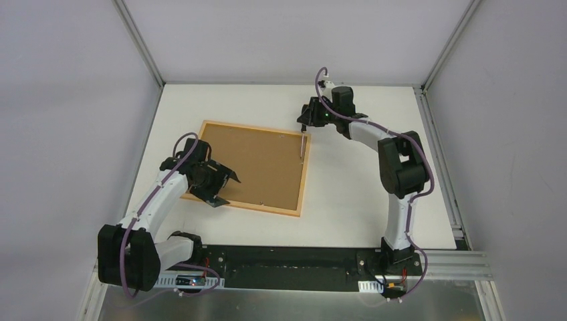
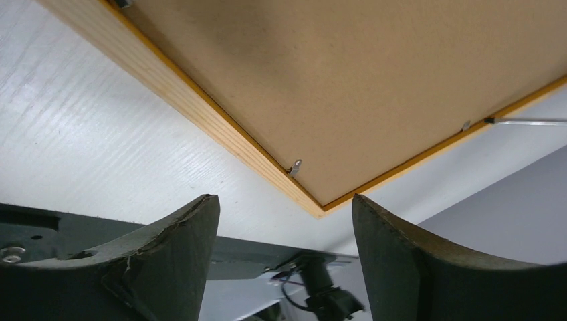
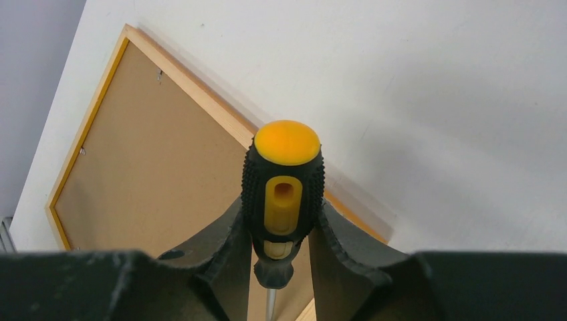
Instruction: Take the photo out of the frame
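The frame lies face down on the white table, its pale wood back and thin orange edge showing. The plain brown backing board fills it, so the photo is hidden. My left gripper is open and empty over the frame's near left edge. In the left wrist view its fingers stand wide apart, short of the frame's corner. My right gripper is shut on a black and yellow screwdriver. The screwdriver's shaft points down at the frame's right edge.
Small metal tabs hold the backing board along the frame's inner edge. The black base rail runs along the table's near edge. Grey walls and aluminium posts enclose the table at the back and sides.
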`<action>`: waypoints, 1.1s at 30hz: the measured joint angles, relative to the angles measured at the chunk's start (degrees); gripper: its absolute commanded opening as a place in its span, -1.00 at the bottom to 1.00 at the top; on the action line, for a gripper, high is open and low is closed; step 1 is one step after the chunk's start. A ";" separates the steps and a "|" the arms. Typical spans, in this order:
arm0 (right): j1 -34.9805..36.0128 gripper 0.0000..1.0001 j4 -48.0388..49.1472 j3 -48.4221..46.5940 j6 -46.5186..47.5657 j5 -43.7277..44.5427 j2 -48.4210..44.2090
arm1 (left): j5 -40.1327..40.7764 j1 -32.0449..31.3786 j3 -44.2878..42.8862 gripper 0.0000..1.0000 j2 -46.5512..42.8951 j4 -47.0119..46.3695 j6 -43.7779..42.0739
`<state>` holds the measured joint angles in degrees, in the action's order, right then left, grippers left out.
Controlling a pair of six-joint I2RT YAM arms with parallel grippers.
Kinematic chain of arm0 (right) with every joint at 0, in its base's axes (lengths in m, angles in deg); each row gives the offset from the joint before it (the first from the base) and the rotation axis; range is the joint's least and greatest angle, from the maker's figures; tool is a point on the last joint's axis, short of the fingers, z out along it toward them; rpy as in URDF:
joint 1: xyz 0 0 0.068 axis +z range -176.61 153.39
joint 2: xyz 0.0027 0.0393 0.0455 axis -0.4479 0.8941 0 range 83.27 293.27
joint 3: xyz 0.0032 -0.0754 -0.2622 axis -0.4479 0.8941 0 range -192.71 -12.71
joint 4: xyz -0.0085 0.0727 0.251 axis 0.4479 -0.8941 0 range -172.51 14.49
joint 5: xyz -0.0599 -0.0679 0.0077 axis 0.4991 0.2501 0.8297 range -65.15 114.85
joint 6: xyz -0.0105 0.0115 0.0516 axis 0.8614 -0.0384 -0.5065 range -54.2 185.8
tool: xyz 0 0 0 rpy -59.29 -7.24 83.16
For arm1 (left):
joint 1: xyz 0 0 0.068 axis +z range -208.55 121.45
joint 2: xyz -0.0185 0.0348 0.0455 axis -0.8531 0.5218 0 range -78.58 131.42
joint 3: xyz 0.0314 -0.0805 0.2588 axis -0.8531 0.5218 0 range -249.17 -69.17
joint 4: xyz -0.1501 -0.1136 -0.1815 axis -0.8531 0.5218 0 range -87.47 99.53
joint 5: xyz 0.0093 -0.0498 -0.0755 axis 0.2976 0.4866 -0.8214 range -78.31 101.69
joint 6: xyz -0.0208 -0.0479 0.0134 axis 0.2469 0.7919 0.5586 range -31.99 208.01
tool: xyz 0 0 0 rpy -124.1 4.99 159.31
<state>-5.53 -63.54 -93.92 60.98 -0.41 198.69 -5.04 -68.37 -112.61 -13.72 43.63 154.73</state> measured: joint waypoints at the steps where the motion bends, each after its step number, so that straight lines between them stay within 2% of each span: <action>1: -0.17 -1.00 0.42 -0.26 0.00 -0.94 1.05 | 0.00 0.61 0.57 0.54 0.02 0.13 1.84; 8: -1.84 -1.00 2.58 -2.05 -0.02 -5.14 4.33 | -0.31 2.12 3.82 0.52 1.49 -0.22 10.86; 12: -2.71 -1.00 2.78 -2.25 -0.02 -6.40 4.35 | -1.09 2.80 4.96 0.31 4.57 -1.33 13.75; 15: -3.04 -1.00 2.75 -2.36 -0.02 -7.17 4.35 | -1.09 2.80 4.98 0.02 6.60 -2.29 14.38; 18: -3.15 -1.00 2.69 -2.36 -0.02 -7.32 4.35 | -1.05 2.80 5.11 -0.12 7.63 -3.10 14.95; 20: -3.13 -1.00 2.43 -2.36 -0.02 -7.39 4.35 | -1.01 2.80 5.66 -0.15 7.82 -3.61 15.04; 23: -3.13 -1.00 1.84 -2.47 0.02 -7.28 4.35 | -0.79 2.80 6.80 -0.08 8.17 -3.72 14.97; 27: -3.10 -1.00 0.83 -3.17 0.44 -7.19 4.57 | -0.74 2.80 8.04 -0.17 8.28 -3.74 14.69; 33: -2.78 -1.00 0.33 -3.23 1.40 -7.23 4.63 | -0.59 2.80 9.53 -0.52 9.11 -5.35 14.60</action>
<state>-8.31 -63.22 -97.16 62.38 -7.64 203.32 -5.63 -65.57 -103.08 -4.61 38.28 169.33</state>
